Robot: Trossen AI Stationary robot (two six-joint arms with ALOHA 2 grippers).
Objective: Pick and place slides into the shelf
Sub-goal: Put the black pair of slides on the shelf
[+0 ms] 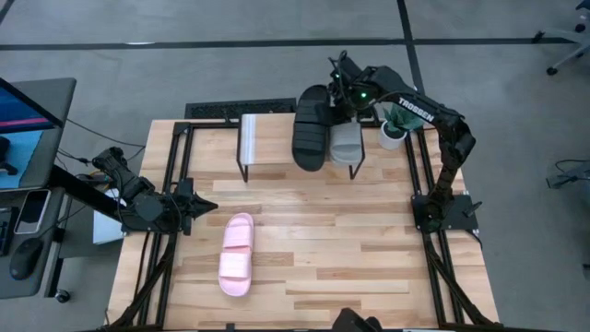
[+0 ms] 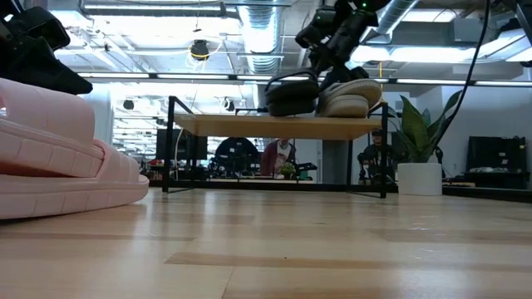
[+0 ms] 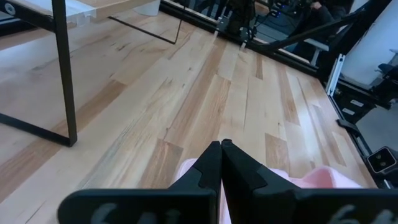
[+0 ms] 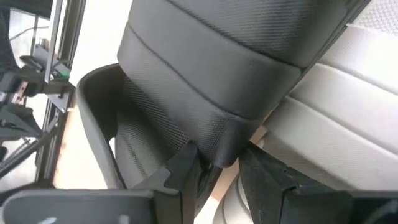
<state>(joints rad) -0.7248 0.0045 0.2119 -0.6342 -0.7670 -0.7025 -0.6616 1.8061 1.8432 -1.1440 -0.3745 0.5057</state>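
The shelf stands at the table's far side, and its plank top bears two slides side by side. The black slide lies in the middle and the grey slide to its right. My right gripper comes down at the black slide's right side, near its middle, shut on it. The pink slide lies sole-down on the table, near the middle. My left gripper hovers shut at the table's left, to the left of the pink slide's far end without touching it. My right gripper pinches the black slide at the strap's side edge, on the side next to the grey slide. One finger is over the footbed and the other is outside, between the two slides. The fingers slant down from the far right. The slide's sole lies on the shelf top.
A potted plant stands right of the shelf, close to the right arm. The left end of the shelf top is bare. A desk with a screen stands beyond the table's left edge.
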